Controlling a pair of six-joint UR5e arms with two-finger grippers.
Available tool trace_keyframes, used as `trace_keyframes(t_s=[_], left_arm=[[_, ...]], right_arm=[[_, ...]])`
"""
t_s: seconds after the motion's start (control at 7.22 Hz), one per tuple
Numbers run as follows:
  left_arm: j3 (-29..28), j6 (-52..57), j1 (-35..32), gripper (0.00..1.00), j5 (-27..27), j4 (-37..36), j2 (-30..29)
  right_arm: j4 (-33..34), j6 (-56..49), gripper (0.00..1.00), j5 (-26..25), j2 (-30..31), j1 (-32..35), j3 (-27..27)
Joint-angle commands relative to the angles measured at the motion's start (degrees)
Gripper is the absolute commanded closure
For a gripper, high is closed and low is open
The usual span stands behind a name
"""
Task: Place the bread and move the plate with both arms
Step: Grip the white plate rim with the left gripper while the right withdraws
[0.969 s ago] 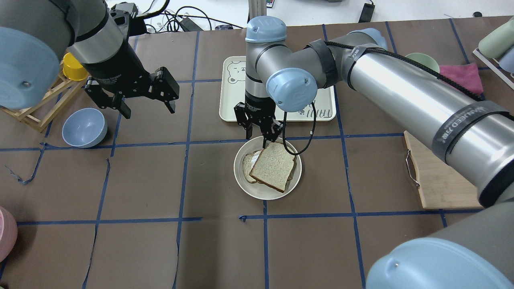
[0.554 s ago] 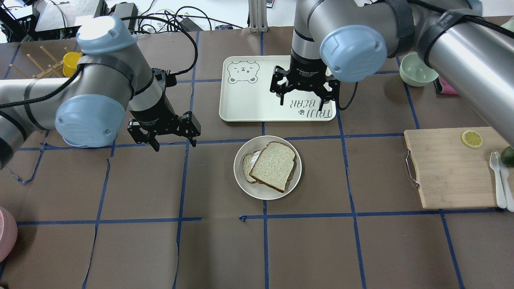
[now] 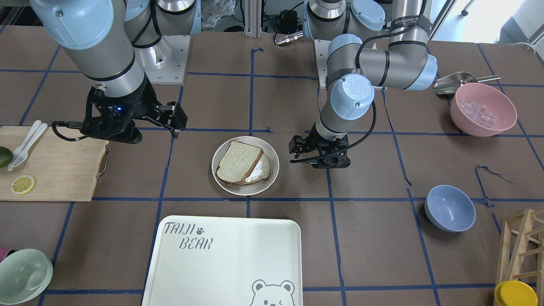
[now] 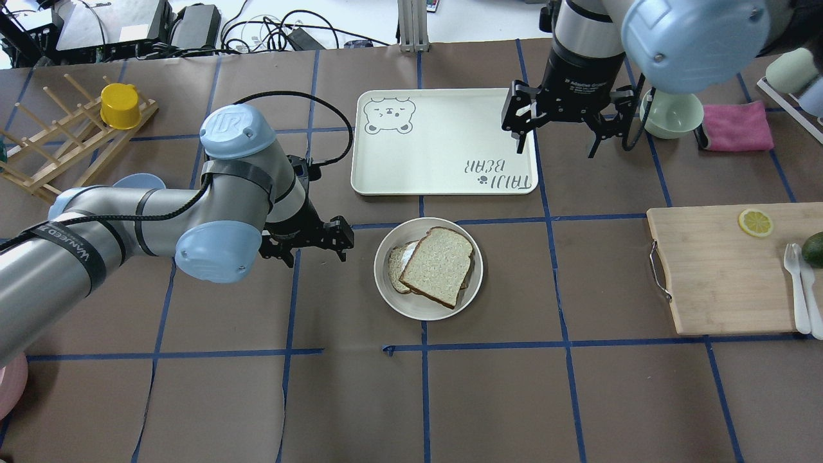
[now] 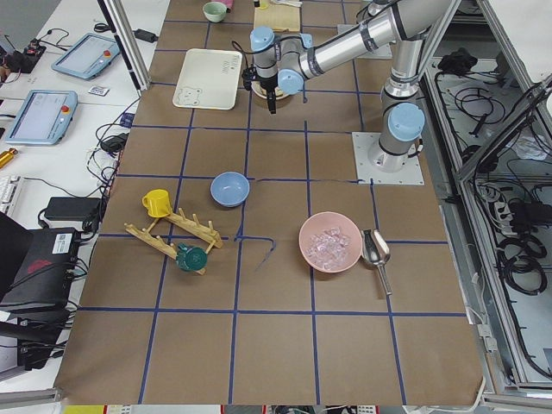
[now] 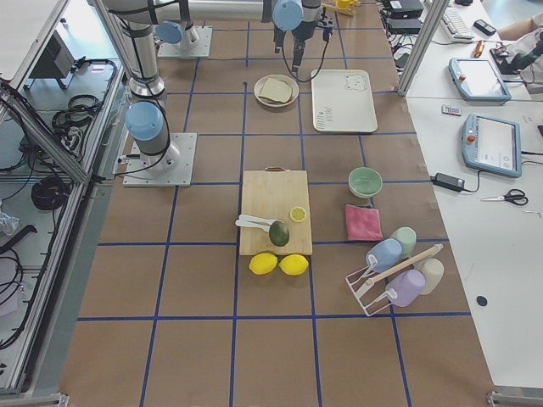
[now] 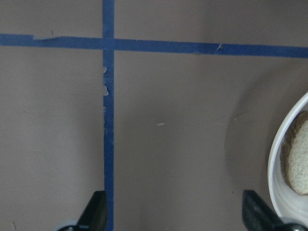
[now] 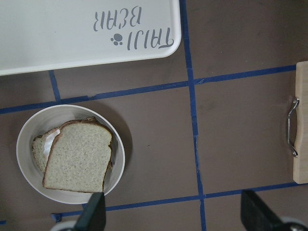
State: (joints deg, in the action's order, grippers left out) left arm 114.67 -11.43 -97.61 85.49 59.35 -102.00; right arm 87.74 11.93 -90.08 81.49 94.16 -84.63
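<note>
The bread (image 4: 437, 265) lies on top of another slice with white showing (image 4: 397, 263), both in the round cream plate (image 4: 429, 313) at the table's middle. My left gripper (image 4: 314, 254) is open and empty, low over the table just left of the plate. In the left wrist view (image 7: 175, 216) the plate's rim (image 7: 281, 159) shows at the right, close to one fingertip. My right gripper (image 4: 554, 143) is open and empty, high over the tray's right corner. Its wrist view (image 8: 174, 216) looks down on the bread (image 8: 77, 161) and the plate (image 8: 26, 144).
The "TAIJI BEAR" tray (image 4: 424, 154) lies behind the plate. A wooden cutting board (image 4: 714, 276) with a lemon slice, avocado and cutlery is at the right. A mint-green bowl (image 4: 672, 112) and a pink cloth (image 4: 736, 125) are back right. A blue bowl (image 3: 449, 208) and a wooden rack (image 4: 58, 148) are on the left side.
My right gripper let go of the bread on the plate, rose and moved back and to the right. My left gripper came down and right, towards the plate's left side.
</note>
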Motion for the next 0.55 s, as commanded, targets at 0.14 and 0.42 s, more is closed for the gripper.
trace_keyframes(t_s=[0.14,0.42], left_arm=[[0.11,-10.91,-7.50,0.00,0.38,-7.05,-4.42],[0.03,-10.72,-7.51,0.00,0.47,-7.22,-5.75]], right_arm=[[-0.73,-1.03,0.00,-2.99,2.79,-0.91,-0.18],[-0.03,-4.42,0.00,-3.08,3.50,-1.17,-0.19]])
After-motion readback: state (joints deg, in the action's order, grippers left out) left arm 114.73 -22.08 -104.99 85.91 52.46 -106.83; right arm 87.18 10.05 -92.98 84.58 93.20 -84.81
